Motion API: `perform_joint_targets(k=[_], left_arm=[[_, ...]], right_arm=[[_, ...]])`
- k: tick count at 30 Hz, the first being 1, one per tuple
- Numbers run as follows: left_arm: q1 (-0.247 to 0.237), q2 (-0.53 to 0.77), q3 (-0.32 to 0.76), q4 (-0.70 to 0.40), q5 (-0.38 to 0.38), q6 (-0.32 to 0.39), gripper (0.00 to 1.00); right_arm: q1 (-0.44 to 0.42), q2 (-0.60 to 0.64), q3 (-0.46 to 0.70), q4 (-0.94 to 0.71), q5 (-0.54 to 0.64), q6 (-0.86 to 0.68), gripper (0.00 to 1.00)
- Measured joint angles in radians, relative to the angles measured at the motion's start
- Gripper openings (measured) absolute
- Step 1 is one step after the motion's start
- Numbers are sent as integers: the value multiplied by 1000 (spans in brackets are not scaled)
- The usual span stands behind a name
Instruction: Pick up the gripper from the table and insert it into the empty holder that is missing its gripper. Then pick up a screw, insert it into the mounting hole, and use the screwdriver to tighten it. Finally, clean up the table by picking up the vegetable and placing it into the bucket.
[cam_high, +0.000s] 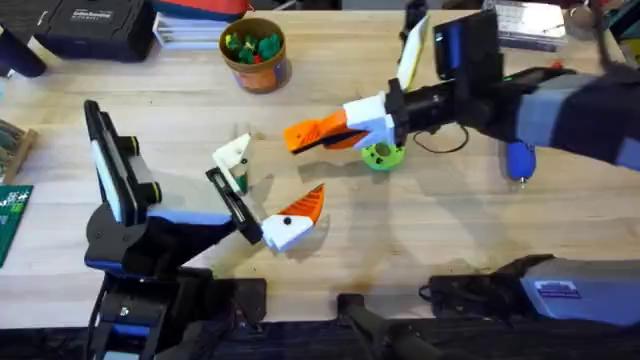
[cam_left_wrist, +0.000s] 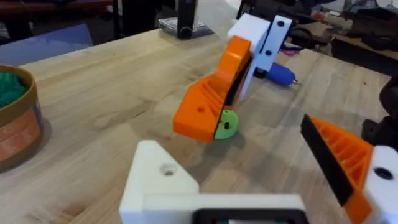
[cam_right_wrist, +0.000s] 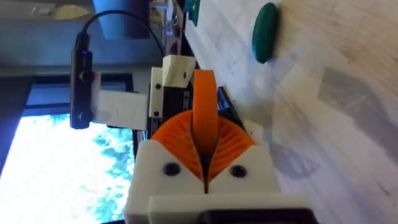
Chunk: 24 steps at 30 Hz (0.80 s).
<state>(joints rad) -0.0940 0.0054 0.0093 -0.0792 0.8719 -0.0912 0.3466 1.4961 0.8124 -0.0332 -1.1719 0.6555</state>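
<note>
right claw pinching the small orange ribbed gripper, lime-green round disc half hidden beneath it, left claw spread nearby, pale wooden worktop

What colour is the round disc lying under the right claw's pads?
Lime green: the round disc with holes, seen best in the overhead view, below the right claw.

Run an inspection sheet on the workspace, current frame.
Surface: wooden table, bare in the middle.
Job's things: gripper held in the air; holder bare; screwdriver and vegetable lying on the table; bucket holds toy pieces.
Clutter: lime-green disc, black case, circuit board.
Grippers: right gripper shut on the gripper; left gripper open, empty.
Cables: black cable looping under the right arm.
Surroundings: bright window, room clutter beyond the table.
</note>
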Motion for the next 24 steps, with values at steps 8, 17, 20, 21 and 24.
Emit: perform_joint_targets(k=[8,17,20,21,24], left_arm=[[0,0,0,0,0,0,985],[0,0,0,0,7,0,985],[0,0,0,-2,22,0,985],[0,0,0,-3,27,0,985],[0,0,0,-4,41,0,985]], right_arm=[[15,67,0,78,-120,104,11],[80,96,0,281,-169,239,11],[96,115,0,285,-174,269,11],[101,122,0,284,-176,276,11],[113,135,0,284,-176,288,11]])
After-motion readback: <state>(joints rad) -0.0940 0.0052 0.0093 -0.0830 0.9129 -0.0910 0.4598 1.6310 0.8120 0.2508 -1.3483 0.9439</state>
